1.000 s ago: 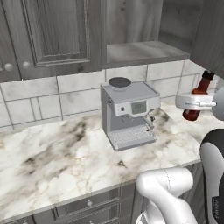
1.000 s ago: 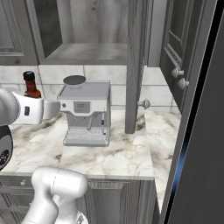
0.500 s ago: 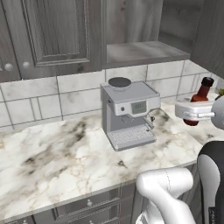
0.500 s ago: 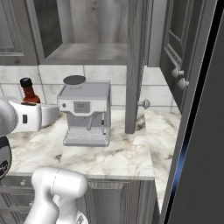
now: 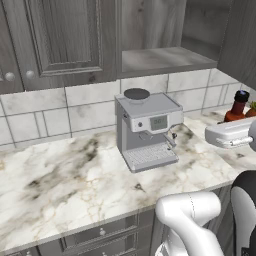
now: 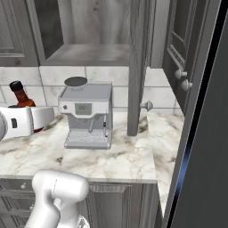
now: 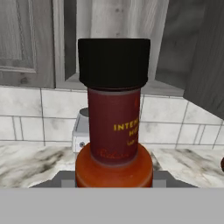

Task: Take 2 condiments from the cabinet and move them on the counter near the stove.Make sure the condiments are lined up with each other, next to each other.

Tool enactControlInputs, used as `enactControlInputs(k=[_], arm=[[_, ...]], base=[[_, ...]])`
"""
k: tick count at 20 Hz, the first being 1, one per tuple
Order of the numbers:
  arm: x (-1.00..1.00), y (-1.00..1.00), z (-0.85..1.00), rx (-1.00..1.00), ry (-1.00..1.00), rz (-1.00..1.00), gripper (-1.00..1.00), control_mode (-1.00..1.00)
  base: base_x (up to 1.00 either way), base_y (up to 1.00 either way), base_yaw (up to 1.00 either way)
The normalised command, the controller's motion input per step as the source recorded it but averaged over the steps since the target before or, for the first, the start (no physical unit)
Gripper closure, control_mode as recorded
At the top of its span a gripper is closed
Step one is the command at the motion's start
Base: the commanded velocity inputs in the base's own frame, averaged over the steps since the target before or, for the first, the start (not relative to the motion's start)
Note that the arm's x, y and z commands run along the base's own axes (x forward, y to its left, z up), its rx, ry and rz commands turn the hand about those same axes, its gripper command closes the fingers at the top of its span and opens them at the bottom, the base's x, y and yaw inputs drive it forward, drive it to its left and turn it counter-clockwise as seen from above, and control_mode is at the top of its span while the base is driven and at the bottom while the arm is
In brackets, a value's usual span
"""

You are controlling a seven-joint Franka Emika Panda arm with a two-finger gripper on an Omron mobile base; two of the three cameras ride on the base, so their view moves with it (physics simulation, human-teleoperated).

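The dark red sauce bottle (image 7: 114, 131) is held upright, black cap (image 7: 113, 62) on top, above the right part of the counter (image 5: 75, 175). The gripper (image 5: 227, 134) is clamped on the bottle's lower body; the fingertips themselves are hidden. In the left base view the bottle's neck (image 5: 236, 109) is seen behind the white hand. A silver coffee machine (image 6: 87, 116) stands near the counter's back edge, just left of the bottle. Above it, the grey cabinet (image 6: 89, 26) is seen with its shelf compartment open.
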Motion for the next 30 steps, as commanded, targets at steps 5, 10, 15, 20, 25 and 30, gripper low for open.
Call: enactControlInputs(k=[5,10,15,20,25,30], arm=[[0.0,0.0,0.0,0.0,0.0,0.0,1.0,-1.0],[-0.01,0.0,-0.02,0.0,0.0,0.0,1.0,1.0],[0.0,0.0,0.0,0.0,0.0,0.0,1.0,1.0],[0.0,0.0,0.0,0.0,0.0,0.0,1.0,1.0],[0.0,0.0,0.0,0.0,0.0,0.0,1.0,1.0],[0.0,0.0,0.0,0.0,0.0,0.0,1.0,1.0]], base=[[0.0,0.0,0.0],[-0.1,0.02,0.0],[-0.7,0.26,0.02],[-0.8,0.56,0.11],[-0.7,0.92,0.34],[-0.24,1.0,0.31]])
